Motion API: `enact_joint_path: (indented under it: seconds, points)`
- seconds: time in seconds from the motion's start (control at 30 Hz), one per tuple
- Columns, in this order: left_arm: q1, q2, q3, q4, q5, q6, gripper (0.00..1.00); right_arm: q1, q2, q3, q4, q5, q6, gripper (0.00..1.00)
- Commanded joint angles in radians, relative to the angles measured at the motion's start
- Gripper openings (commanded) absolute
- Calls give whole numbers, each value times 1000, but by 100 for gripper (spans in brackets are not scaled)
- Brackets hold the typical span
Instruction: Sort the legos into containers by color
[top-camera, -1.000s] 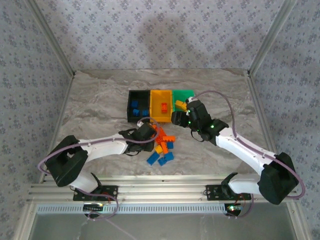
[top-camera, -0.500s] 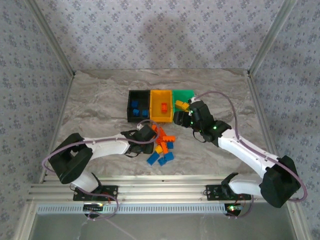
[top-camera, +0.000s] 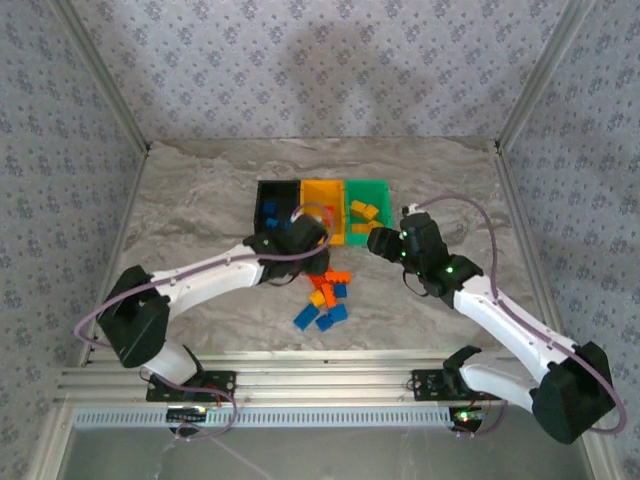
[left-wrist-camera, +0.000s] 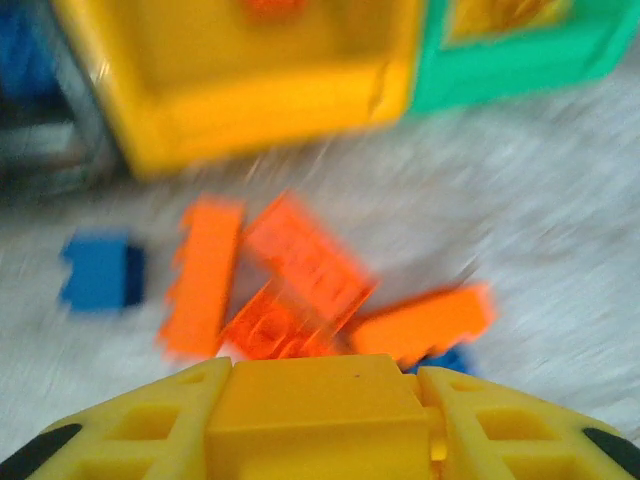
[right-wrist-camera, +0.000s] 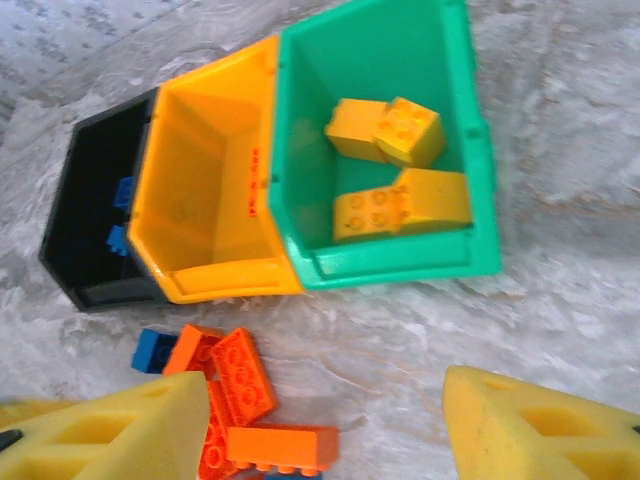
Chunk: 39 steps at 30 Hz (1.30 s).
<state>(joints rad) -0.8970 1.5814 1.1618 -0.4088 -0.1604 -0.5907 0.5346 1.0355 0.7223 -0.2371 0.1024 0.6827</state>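
My right gripper (top-camera: 381, 241) has backed off the green bin (top-camera: 370, 183), spread wide and empty, four yellow bricks (right-wrist-camera: 390, 130) inside, while my left gripper (top-camera: 305, 236) has swung from the pile (top-camera: 325, 295) toward the yellow bin (top-camera: 325, 195), grip unreadable in blur.

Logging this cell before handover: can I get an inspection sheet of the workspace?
surface: marble-pattern tabletop.
job's things: black bin holds blue bricks; yellow bin beside it; green bin holds four yellow bricks; loose bricks, red-orange, blue and yellow, lie before the bins.
clutter: nothing seen.
claws: left claw seemingly shut on a yellow brick; right claw open, empty.
cables: mauve cable looped along left arm and right arm.
surroundings: patterned walls, metal frame.
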Motion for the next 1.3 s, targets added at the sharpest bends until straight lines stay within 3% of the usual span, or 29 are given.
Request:
enact_joint_path:
  seconds: [0.0, 0.43, 0.63, 0.83, 0.93, 1.03, 1.27]
  points:
    - [7, 133, 183, 5, 28, 77, 34, -25, -61, -44, -70, 29, 43, 66]
    - [38, 632, 851, -134, 53, 123, 36, -54, -163, -101, -120, 24, 54, 66]
    - [38, 722, 997, -193, 53, 109, 56, -54, -167, -98, -104, -18, 37, 68]
    - [39, 683, 1059, -200, 64, 94, 77, -53, -152, -98, -92, -50, 36, 71]
    - [38, 603, 1015, -176, 79, 88, 86, -47, -135, -97, -79, -70, 39, 71]
    - [38, 457, 836, -73, 101, 71, 98, -28, -102, -92, -60, -85, 38, 72]
    - [35, 69, 282, 119, 83, 17, 100, 88, 75, -46, -1, -73, 25, 75]
